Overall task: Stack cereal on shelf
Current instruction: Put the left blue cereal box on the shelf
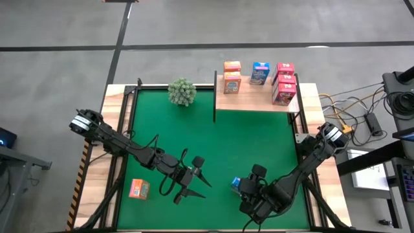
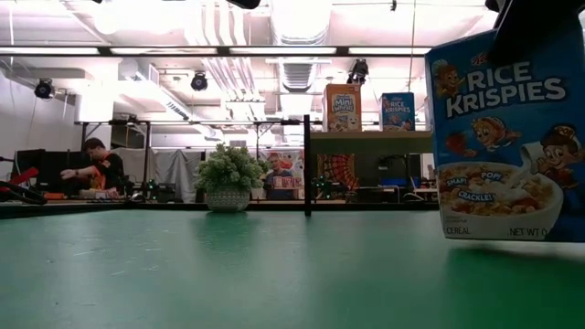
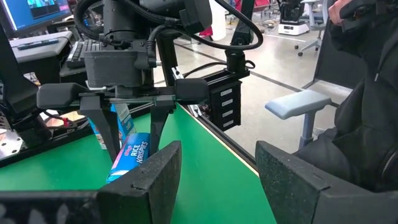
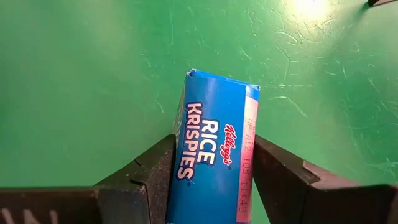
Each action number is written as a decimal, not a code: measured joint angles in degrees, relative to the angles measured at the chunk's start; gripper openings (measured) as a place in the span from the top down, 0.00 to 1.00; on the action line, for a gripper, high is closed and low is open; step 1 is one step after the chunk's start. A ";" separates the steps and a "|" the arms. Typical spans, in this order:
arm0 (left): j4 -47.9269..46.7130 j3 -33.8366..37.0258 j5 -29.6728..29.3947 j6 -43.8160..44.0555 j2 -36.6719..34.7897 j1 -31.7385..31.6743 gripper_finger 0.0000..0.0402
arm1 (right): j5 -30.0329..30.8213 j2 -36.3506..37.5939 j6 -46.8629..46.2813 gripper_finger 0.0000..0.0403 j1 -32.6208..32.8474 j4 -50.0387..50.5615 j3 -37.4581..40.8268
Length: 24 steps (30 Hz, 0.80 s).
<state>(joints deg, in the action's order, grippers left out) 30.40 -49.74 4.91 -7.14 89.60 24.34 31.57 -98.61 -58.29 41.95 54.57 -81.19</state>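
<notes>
Near the front edge of the worktop: the right gripper (image 1: 240, 186) has its jaws clamped on a small blue cardboard Rice Krispies box (image 1: 237, 184), which is held upright above the green mat (image 1: 259, 142).
Box against the jaws: the right wrist view shows the blue box (image 4: 214, 162) squarely between the two dark fingers (image 4: 146, 177), one pressed to each broad side, its narrow printed edge facing the camera and its top poking out past the tips.
Contact with the mat: the low view shows the box (image 2: 507, 137) with its base above mat level, so I judge it already lifted.
Doing the step well: I'd say keep the squeeze even, raise it straight up before swinging away, and hold it level so it doesn't twist in the grip.
Where it should go: the light wooden shelf board with thin black posts (image 1: 255, 103) sits at the far side, well apart from the gripper, already carrying orange (image 1: 232, 76), blue (image 1: 260, 73) and red-pink boxes (image 1: 284, 83); the gap beside the lone blue one looks the natural place.
Left arm: the left gripper (image 1: 191, 178) hovers over the mat nearby, jaws apart and empty.
Left over: one orange cardboard box (image 1: 139, 188) lies on the mat's left edge.
Watch for: the black posts on the approach.
</notes>
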 joint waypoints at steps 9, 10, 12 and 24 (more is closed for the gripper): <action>-0.01 0.00 0.01 0.17 0.00 0.00 0.53 | 0.37 0.00 1.30 0.66 0.02 -0.07 0.00; -0.01 0.00 0.01 0.17 0.00 0.00 0.53 | 0.37 0.00 1.34 0.67 0.00 -0.05 0.00; -0.01 0.00 0.02 0.17 0.00 0.00 0.53 | 0.36 0.01 1.44 0.69 0.00 -0.05 0.00; -0.03 0.00 0.02 0.11 0.00 0.00 0.53 | -0.02 5.23 6.74 0.69 -0.15 0.47 -0.25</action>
<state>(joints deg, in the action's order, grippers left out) 30.37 -49.74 4.93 -7.03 89.60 24.34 31.56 -93.37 -51.55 41.80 55.04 -81.44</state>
